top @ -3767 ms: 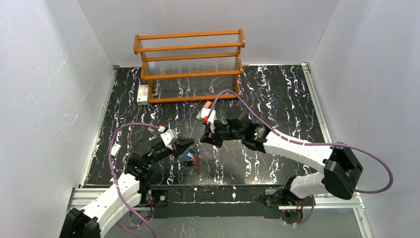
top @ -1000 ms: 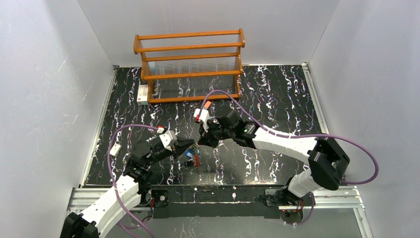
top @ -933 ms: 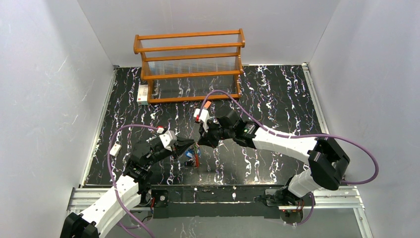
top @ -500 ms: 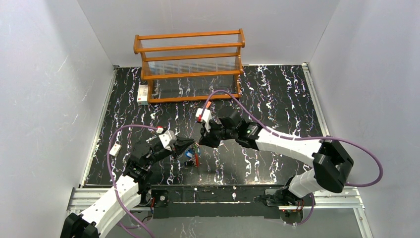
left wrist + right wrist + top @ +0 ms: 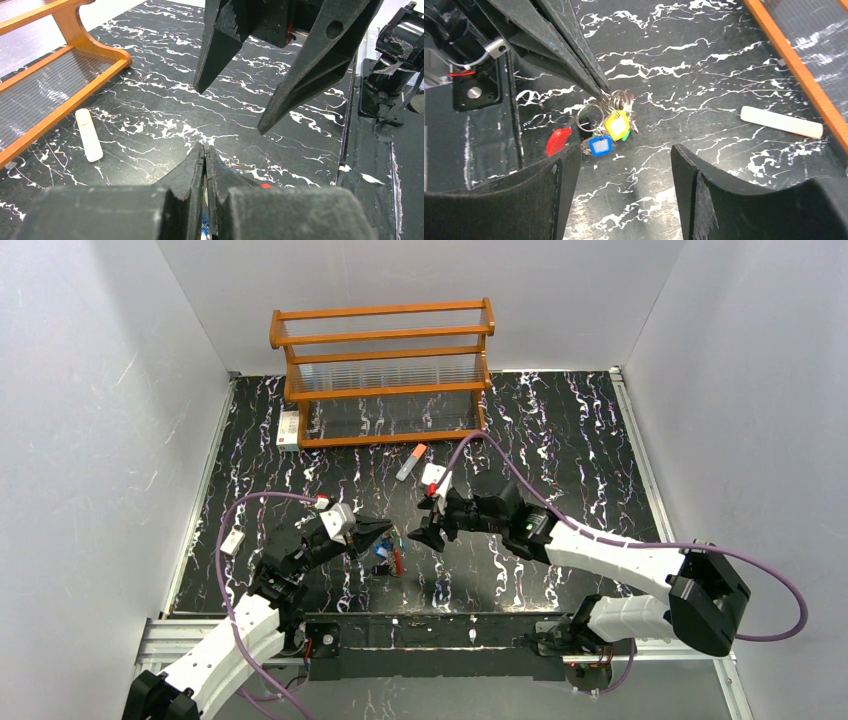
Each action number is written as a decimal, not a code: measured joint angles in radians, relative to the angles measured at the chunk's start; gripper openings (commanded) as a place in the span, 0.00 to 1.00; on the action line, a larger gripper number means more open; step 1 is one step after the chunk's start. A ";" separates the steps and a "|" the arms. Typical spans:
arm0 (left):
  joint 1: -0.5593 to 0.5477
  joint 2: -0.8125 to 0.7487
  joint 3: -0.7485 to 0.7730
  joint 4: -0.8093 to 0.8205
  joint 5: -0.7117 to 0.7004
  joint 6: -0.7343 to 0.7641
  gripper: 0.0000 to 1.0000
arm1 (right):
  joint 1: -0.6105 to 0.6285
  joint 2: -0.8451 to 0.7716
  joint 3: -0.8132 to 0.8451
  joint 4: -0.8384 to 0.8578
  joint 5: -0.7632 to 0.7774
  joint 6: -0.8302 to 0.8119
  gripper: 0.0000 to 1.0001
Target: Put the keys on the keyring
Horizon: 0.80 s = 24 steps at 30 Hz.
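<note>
Below the wooden rack [image 5: 383, 370] and orange-capped stick [image 5: 410, 462] at upper centre, the left gripper [image 5: 391, 530] pinches the keyring [image 5: 558, 141] by the keys [image 5: 606, 131], while the right gripper [image 5: 427, 536] has opened and retreated rightward.

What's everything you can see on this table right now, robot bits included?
table: one, black white-veined.
rack: one, orange wood, far edge.
stick: one, white with orange cap, before the rack.
box: one, white, by the rack's left end.
keys: three, yellow, blue, green heads, bunched near centre.
keyring: one, silver with red section, with the keys.
left gripper: one, black, shut on the keyring.
right gripper: one, black, open beside the keys.
</note>
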 measured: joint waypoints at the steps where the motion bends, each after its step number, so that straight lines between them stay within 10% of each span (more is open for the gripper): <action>1: 0.000 -0.001 0.000 0.000 0.000 0.000 0.00 | 0.000 -0.010 -0.019 0.027 0.009 -0.008 0.74; 13: 0.000 -0.002 0.000 0.006 0.009 0.000 0.00 | -0.017 -0.011 -0.117 0.234 0.000 -0.110 0.74; 24: 0.000 -0.002 0.000 0.006 0.016 0.001 0.00 | -0.150 0.031 -0.165 0.440 -0.386 -0.138 0.61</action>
